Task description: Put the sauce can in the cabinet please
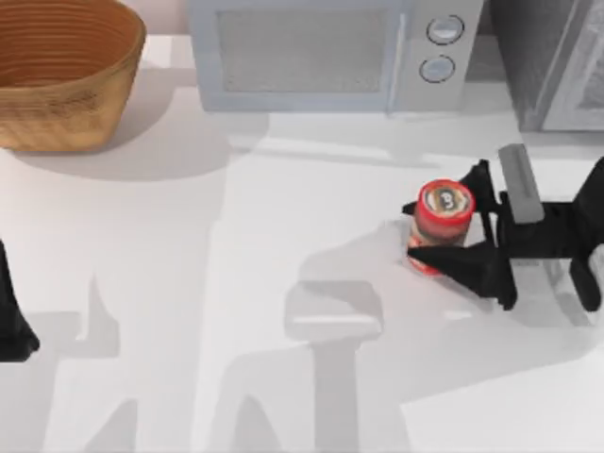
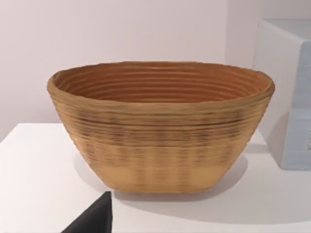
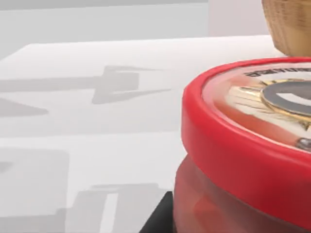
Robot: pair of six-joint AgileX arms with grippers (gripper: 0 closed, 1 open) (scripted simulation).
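The sauce can (image 1: pixel 444 209), red with a red-rimmed silver-grey top, stands right of the table's middle. My right gripper (image 1: pixel 442 221) reaches in from the right and is shut on it, one black finger on the far side and one (image 1: pixel 462 266) across its near lower part. The right wrist view has the can's lid (image 3: pixel 243 141) very close, with a dark finger (image 3: pixel 158 221) beside it. The cabinet (image 1: pixel 552 66), dark grey and speckled, sits at the back right corner behind the gripper. My left arm (image 1: pixel 13 316) is parked at the left edge.
A pale microwave (image 1: pixel 321 52) with two round knobs stands at the back middle, left of the cabinet. A woven basket (image 1: pixel 61 71) (image 2: pixel 160 126) sits at the back left. White tabletop (image 1: pixel 236 283) lies between the two arms.
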